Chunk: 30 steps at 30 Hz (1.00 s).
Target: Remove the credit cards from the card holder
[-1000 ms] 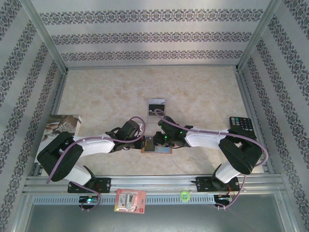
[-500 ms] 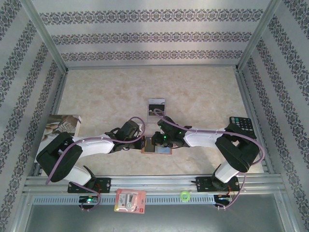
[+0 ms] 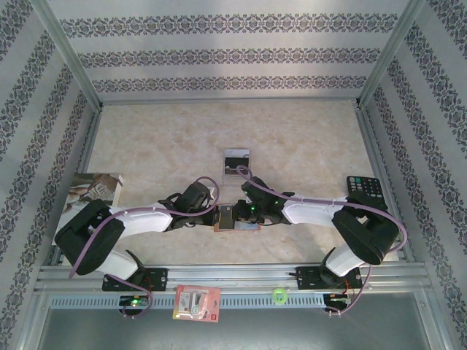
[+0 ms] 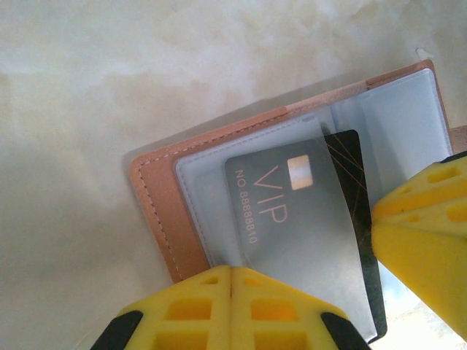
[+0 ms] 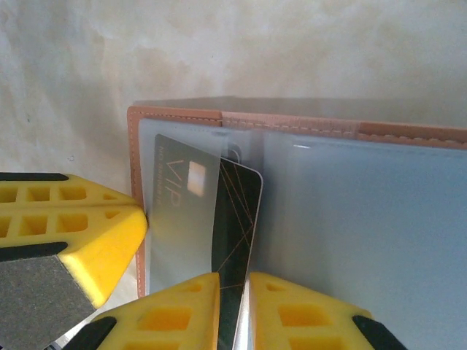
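Near the table's front edge, seen from overhead, both arms meet over the open reddish-brown card holder (image 3: 250, 227), which lies at 6 o'clock from the table's centre. The left gripper (image 3: 217, 216) reaches in from 9 o'clock and the right gripper (image 3: 237, 213) from 3 o'clock. A clear plastic case (image 3: 236, 160) with dark contents lies apart, at 12 o'clock from the holder. From the left wrist, that gripper's yellow fingers are pinched nearly shut on the holder's near side. A dark VIP credit card (image 4: 306, 219) sticks partway out of a clear sleeve toward 4 o'clock. From the right wrist, the yellow fingers are still parted around the VIP card's protruding edge at 6 o'clock. The step in hand looks like drawing this card free. It should go best pulled straight along the sleeve, flat to the table, while the left arm pins the holder so it neither slides nor folds. The table (image 3: 292, 138) is pale marbled cream, with a calculator (image 3: 363, 187) at its 3 o'clock edge and a magazine (image 3: 96, 187) at 9 o'clock. Grey floral-striped walls (image 3: 219, 55) enclose three sides.
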{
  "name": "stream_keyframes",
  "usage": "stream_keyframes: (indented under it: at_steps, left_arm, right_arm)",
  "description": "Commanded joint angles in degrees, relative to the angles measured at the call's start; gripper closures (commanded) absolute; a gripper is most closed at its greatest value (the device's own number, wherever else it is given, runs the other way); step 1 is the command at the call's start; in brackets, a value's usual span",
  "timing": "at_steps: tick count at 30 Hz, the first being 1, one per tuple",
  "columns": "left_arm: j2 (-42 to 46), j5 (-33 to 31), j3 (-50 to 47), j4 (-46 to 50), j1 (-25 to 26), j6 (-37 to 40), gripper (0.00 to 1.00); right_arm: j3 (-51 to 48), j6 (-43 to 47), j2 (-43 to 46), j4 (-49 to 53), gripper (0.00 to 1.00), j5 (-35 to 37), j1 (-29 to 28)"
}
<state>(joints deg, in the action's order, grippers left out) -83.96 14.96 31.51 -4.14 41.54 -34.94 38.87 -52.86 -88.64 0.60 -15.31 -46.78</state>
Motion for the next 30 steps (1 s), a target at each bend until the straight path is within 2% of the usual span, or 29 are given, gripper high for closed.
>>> stream_keyframes:
  at_steps: [1, 11, 13, 16, 22, 30]
  left_arm:
    - [-0.8, 0.2, -1.5, 3.4, 0.0, -0.6, 1.00]
    - [-1.9, 0.7, -1.3, 2.9, -0.1, -0.4, 1.00]
    - [-1.8, 0.6, -1.3, 2.9, -0.1, -0.3, 1.00]
    - [-1.6, 0.4, -1.4, 2.9, -0.1, -0.3, 1.00]
    - [-1.3, 0.4, -1.6, 2.9, -0.3, -0.5, 1.00]
    - [-0.5, 1.0, -0.9, 3.4, -1.3, -0.2, 1.00]
  right_arm:
    - [-0.7, -1.1, -0.4, 0.6, 0.81, 1.2, 0.7]
    - [0.6, -1.0, -4.0, -2.2, 0.83, -1.8, 0.8]
    - [0.2, -1.2, -4.1, -2.6, 0.87, -1.9, 1.0]
    - [-0.3, -1.3, -3.9, -3.1, 1.00, -1.8, 1.2]
    - [-2.2, 0.8, 1.3, -0.9, 1.00, 1.0, 1.9]
    - [-2.2, 7.4, 8.4, 9.5, 1.00, 5.2, 2.6]
